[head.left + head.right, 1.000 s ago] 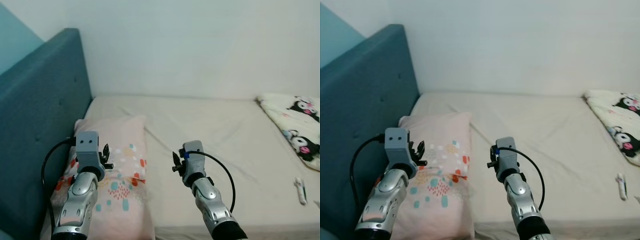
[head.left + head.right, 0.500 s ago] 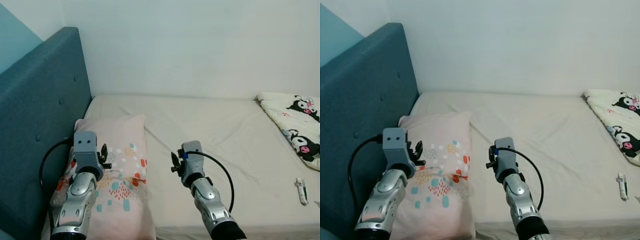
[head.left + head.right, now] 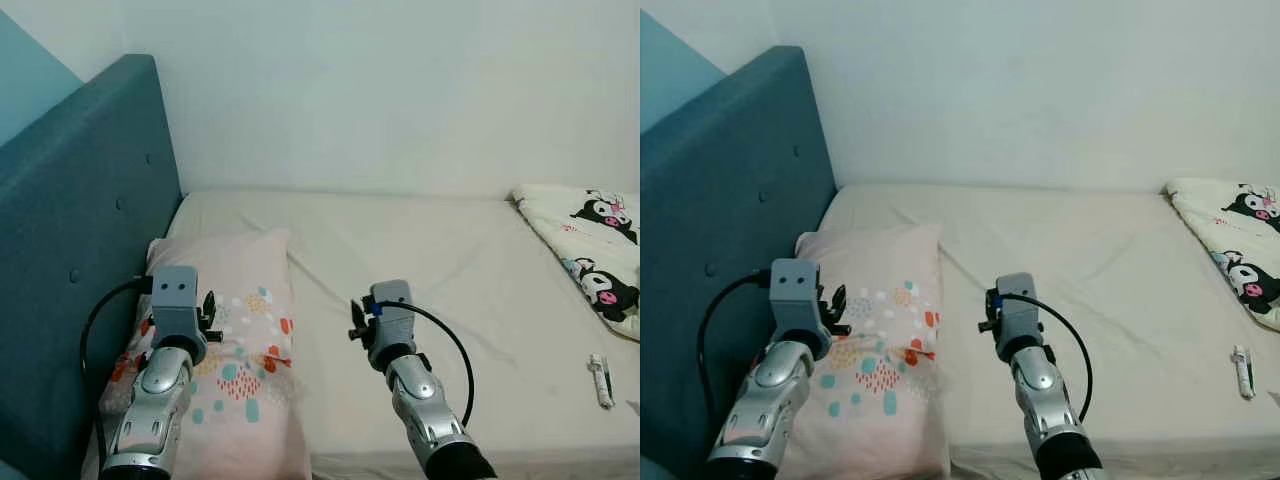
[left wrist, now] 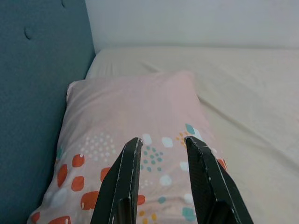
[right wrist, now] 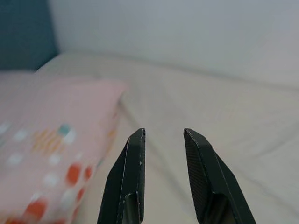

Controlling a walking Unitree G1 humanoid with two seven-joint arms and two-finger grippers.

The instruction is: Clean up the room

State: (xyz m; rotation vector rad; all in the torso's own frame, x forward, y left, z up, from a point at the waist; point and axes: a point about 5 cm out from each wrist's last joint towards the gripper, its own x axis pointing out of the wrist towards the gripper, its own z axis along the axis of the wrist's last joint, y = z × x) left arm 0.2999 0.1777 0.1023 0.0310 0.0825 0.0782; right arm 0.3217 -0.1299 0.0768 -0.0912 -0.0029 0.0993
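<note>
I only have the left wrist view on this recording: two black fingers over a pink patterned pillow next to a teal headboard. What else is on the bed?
Observer: A cartoon-print blanket is bunched at the bed's far right side.
Operator: Any small clutter?
Observer: Yes, a small white tube-like item lies on the sheet below that blanket; too small to identify.
Operator: Where is the other arm?
Observer: The right gripper is raised over bare sheet right of the pillow, fingers open and empty, like the left gripper.
</note>
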